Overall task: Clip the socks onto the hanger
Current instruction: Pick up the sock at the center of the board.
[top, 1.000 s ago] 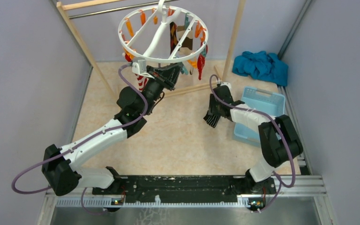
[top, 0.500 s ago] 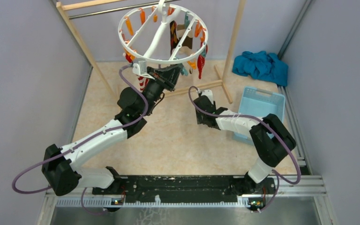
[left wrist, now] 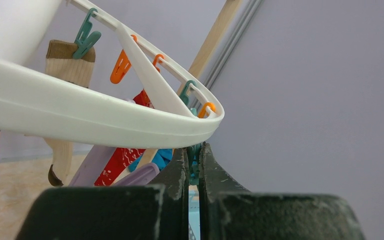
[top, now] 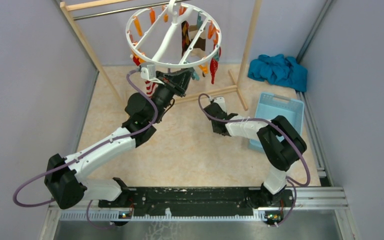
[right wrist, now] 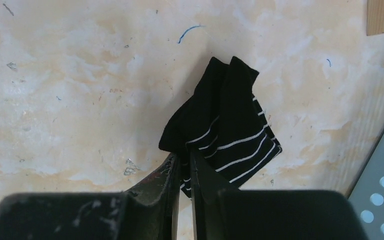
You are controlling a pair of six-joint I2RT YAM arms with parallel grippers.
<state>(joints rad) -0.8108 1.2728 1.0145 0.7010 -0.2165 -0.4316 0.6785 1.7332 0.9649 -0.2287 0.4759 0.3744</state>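
The hanger (top: 129,42), a round white ring with orange and teal clips, hangs at the back. My left gripper (top: 186,76) reaches up under its near rim (left wrist: 95,122). It is shut (left wrist: 194,153) on a teal clip (left wrist: 196,159) that hangs from the rim. Clipped socks include a red-and-white striped one (top: 151,88), a red patterned one (top: 213,70) and a beige one (left wrist: 64,75). My right gripper (top: 214,124) points down at the table, closing (right wrist: 183,165) on the edge of a black sock with thin white stripes (right wrist: 225,117) that lies crumpled there.
The wooden rack (top: 250,40) with its metal rod holds the hanger, and its foot bar (top: 215,92) crosses the floor behind my right gripper. A light blue basket (top: 280,107) stands on the right, with a teal-blue cloth heap (top: 278,70) behind it. Grey walls close in both sides.
My right arm swung left, away from the basket, came down to the table, and its jaws began closing on the black striped sock. The left arm stayed at the hanger rim.
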